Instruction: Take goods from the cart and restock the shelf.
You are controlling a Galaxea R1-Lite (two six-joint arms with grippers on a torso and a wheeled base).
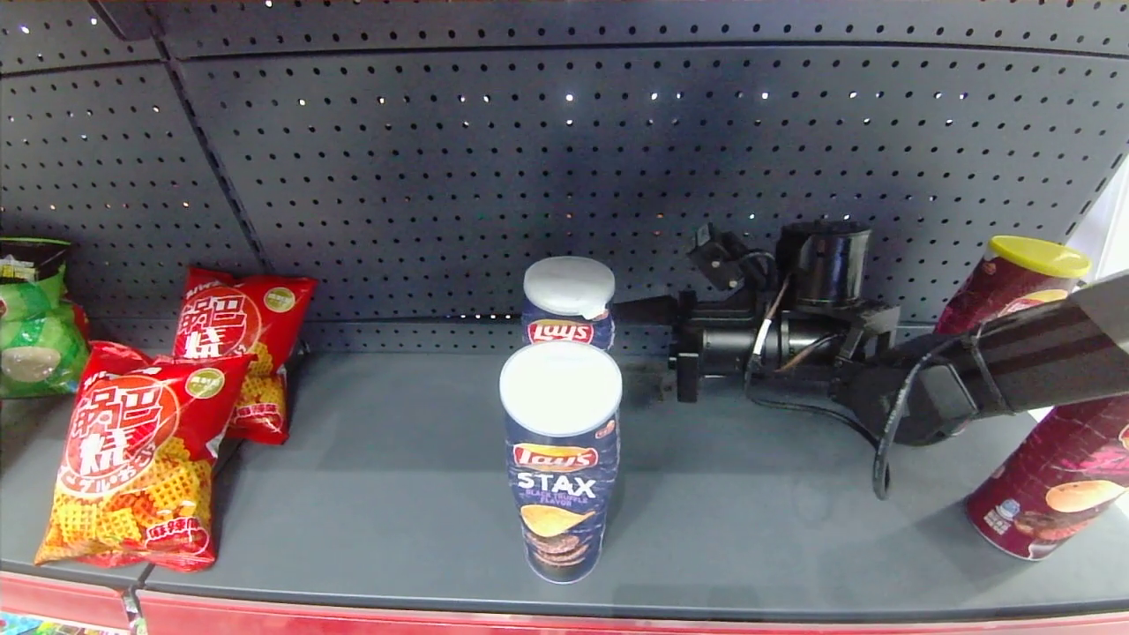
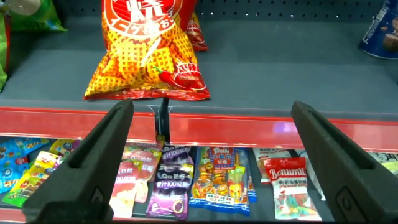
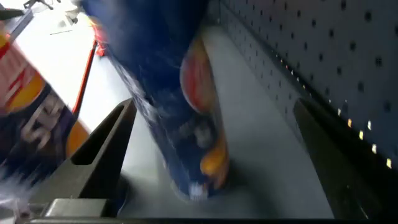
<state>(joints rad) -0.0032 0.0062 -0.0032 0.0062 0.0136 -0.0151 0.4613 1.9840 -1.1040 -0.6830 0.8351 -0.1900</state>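
Two blue chip cans stand upright on the grey shelf [image 1: 750, 520]: the front can [image 1: 561, 459] near its edge, the rear can [image 1: 569, 304] just behind it. The right gripper [image 3: 211, 118] is spread wide, with the rear can between its fingers. The left gripper [image 2: 212, 109], also spread and holding nothing, hangs before the shelf's red lip [image 2: 249, 127], facing a snack bag [image 2: 146, 50].
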